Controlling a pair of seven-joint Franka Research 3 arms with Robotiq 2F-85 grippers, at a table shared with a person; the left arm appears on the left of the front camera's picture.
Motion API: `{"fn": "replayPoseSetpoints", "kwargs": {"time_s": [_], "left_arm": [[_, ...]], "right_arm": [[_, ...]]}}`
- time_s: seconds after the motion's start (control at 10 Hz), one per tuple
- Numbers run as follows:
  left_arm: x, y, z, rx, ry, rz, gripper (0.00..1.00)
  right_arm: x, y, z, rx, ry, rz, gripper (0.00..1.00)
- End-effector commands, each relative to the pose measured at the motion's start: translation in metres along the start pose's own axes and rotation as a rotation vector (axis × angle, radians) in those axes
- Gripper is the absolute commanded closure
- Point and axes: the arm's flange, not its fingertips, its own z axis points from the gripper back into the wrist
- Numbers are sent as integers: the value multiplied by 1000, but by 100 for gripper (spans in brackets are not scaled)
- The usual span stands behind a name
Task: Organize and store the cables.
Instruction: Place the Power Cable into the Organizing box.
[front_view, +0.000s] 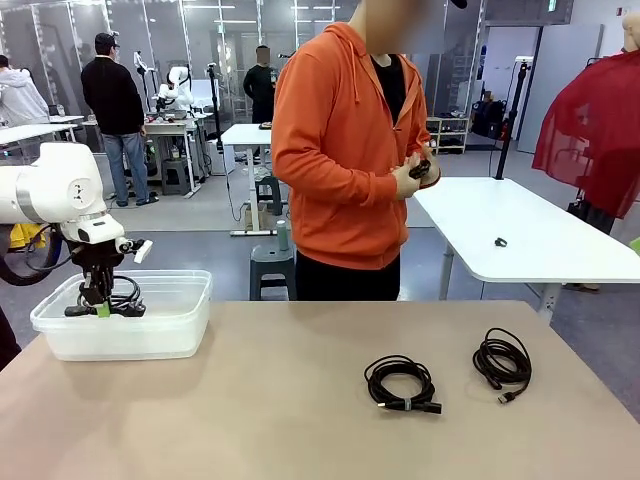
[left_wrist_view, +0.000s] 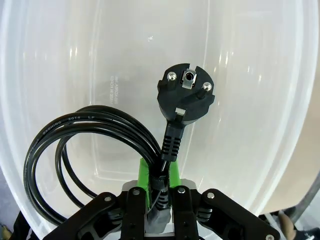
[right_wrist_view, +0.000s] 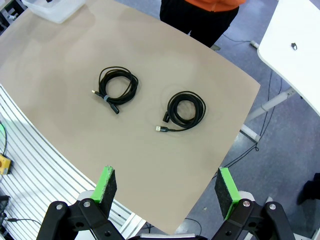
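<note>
The desk (front_view: 300, 430) has a clear tub (front_view: 190, 300) at its left end. The left end effector (left_wrist_view: 159, 175) hangs over it, pinching a black cable (left_wrist_view: 120, 124) with a round plug (left_wrist_view: 185, 92). I think letting go comes next. A second cable (front_view: 402, 383) and a third cable (front_view: 502, 361) wait on the desk, below the right end effector (right_wrist_view: 167, 187), which is wide open and empty.

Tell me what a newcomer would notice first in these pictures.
The left claw, shut on a coiled black cable with a round plug, hangs over a clear tub at the left end of the table. Two more coiled cables lie apart farther right, and a person in an orange hoodie stands across the table.
</note>
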Motion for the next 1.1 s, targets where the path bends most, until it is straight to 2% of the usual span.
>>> {"fn": "replayPoseSetpoints", "kwargs": {"time_s": [0.0,0.1,0.2,0.3,0.4,0.5,0.7,0.8,0.9,1.0], "left_arm": [[0,7,11,-32,-37,21,83],[0,7,10,-39,-39,26,57],[-1,6,11,-39,-40,25,49],[-1,5,11,-44,-44,21,23],[-1,3,13,-46,-42,21,15],[-1,2,15,-45,-46,21,0],[0,0,18,-41,-49,24,0],[0,-2,18,-41,-57,13,7],[0,0,12,-23,-13,3,7],[0,0,12,-23,-13,3,7]], "right_arm": [[-2,0,1,-1,0,3,0],[-2,0,1,-1,0,3,0],[-2,0,1,-1,0,3,0],[-2,0,1,-1,0,3,0],[-2,0,1,-1,0,3,0],[-2,0,1,-1,0,3,0],[-2,0,1,-1,0,3,0],[-2,0,1,-1,0,3,0],[-2,0,1,-1,0,3,0],[-2,0,1,-1,0,3,0]]}}
